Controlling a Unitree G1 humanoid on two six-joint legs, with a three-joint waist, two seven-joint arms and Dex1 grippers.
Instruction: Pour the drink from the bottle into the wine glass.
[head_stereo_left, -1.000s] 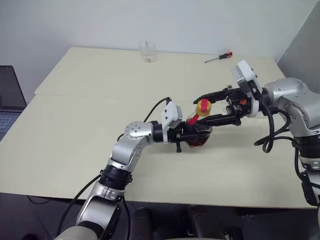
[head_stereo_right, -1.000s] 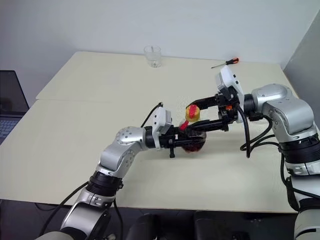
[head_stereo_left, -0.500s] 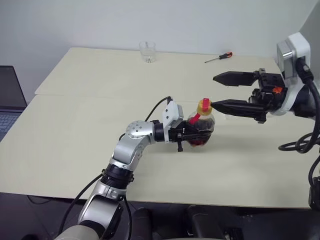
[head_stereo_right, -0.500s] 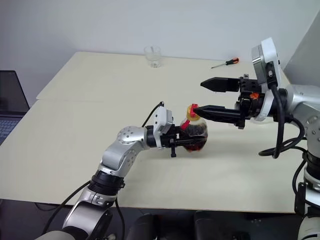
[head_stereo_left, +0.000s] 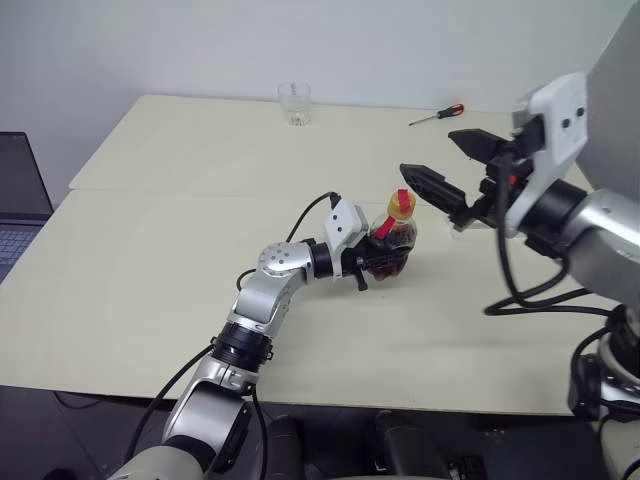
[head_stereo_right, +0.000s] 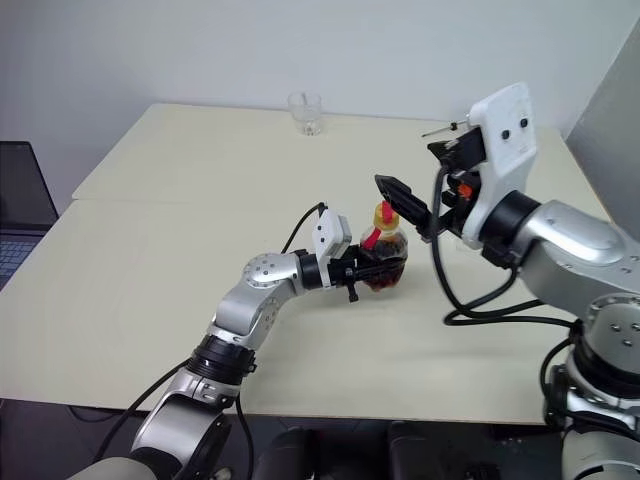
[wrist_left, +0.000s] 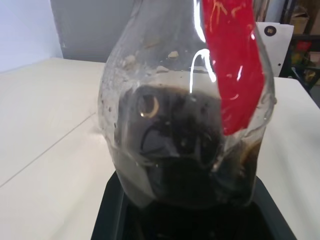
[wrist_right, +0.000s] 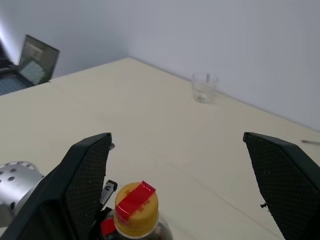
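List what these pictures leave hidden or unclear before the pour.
- Left gripper: a finger sits across the front of the bottle in the eye views, so the contact is hidden.
- Drink level: in the left wrist view the bottle's top is cut off by the edge.
- Cap: tight or loosened cannot be told in the right wrist view.
- Clear glass behind the right gripper: too hidden to tell stem or contents.
- Right gripper: open, above the cap.

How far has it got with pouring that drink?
Early on. The left gripper holds the bottle above the table; its yellow cap is on. The right gripper hovers open above it. No pouring yet; a tumbler stands far off, another clear glass behind the right gripper.
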